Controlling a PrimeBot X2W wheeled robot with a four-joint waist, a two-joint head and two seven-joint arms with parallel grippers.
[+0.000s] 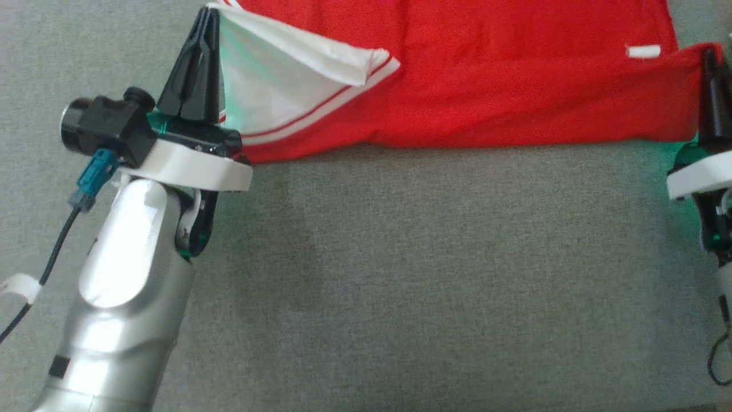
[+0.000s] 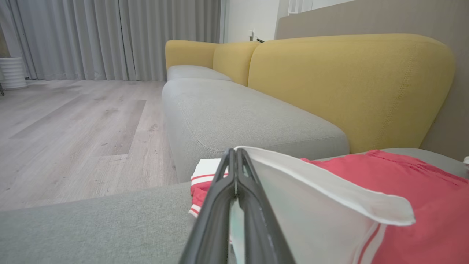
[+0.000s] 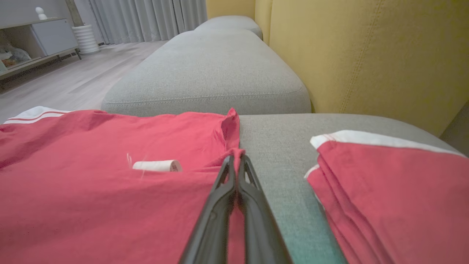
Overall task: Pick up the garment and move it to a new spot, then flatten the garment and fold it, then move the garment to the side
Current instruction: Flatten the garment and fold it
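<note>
Garment (image 1: 486, 86), red with white trim, is seen in the head view spread across the far part of a grey sofa (image 1: 400, 274). Its white corner (image 1: 286, 86) is pinched and lifted by the left end effector (image 1: 209, 14), fingers pressed together on the cloth. The opposite red edge is pinched by the right end effector (image 1: 710, 60). Both ends are judged to be held so that the cloth can be drawn taut and folded evenly.

In the left wrist view, the white corner is clamped between the closed fingers and raised off the sofa, the red body lying beside a yellow backrest (image 2: 348, 84).

In the right wrist view, a red fold is gripped at the fingertips, near a small white label (image 3: 157, 165). A further red pile (image 3: 384, 190) lies apart on the right; whether it belongs to the garment cannot be told.
</note>
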